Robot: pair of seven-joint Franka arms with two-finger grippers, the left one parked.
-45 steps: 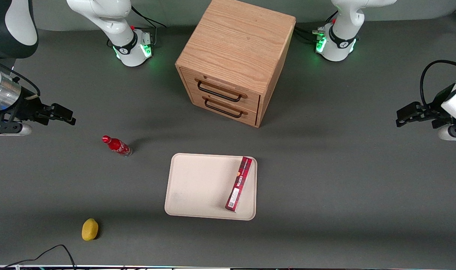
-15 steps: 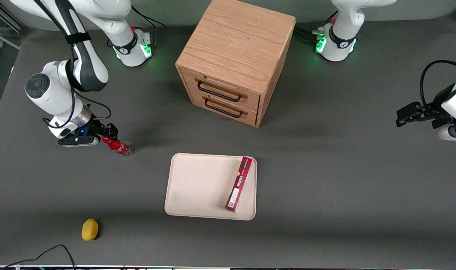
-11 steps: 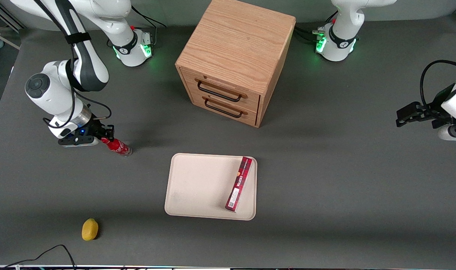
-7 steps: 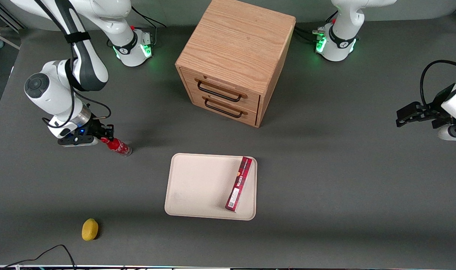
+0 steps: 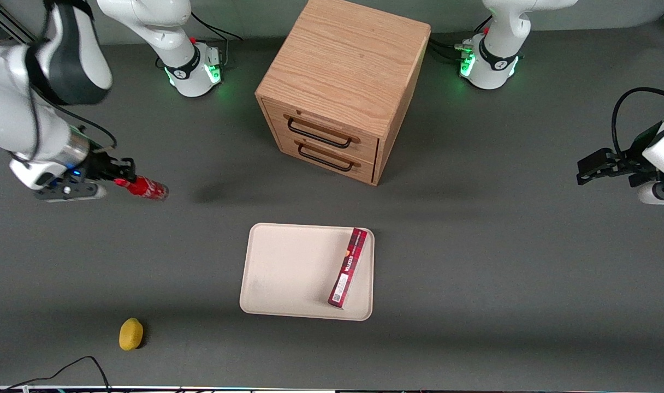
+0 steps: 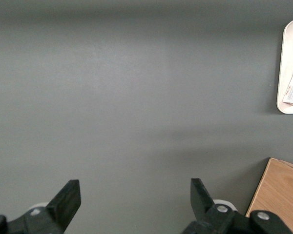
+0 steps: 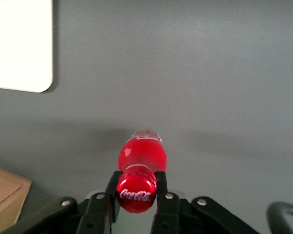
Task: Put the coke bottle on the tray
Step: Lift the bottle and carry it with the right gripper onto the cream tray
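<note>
Black fingers (image 7: 160,189) of the end effector (image 5: 125,183) pinch the neck of the coke bottle (image 5: 146,188) just under its red cap, holding it lifted above the grey desk (image 5: 474,262) toward the working arm's end. The tray (image 5: 288,273) lies well apart, nearer the front camera, with a long dark-red box (image 5: 348,267) on it. A wooden drawer cabinet (image 5: 343,87) stands farther back. A small yellow lemon-like thing (image 5: 130,333) sits near the desk's front edge.
</note>
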